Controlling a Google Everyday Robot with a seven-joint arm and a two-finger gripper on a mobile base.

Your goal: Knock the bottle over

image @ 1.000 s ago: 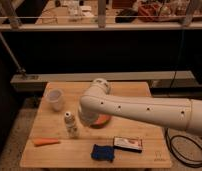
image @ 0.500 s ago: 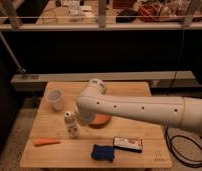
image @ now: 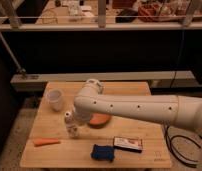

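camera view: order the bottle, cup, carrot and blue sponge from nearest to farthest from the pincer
The pincer sits mostly hidden under the arm's end, beside the bottle.
1. bottle: right next to it, on its left in the picture
2. cup: back left of the table
3. carrot and blue sponge: front edge, too close to call

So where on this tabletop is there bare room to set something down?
Bare wood shows on the table right of the black-and-white box, and along the back edge right of the cup. It is crowded mid-left: the gripper, shut, sits beside the upright bottle, near the orange dish, carrot and blue sponge.
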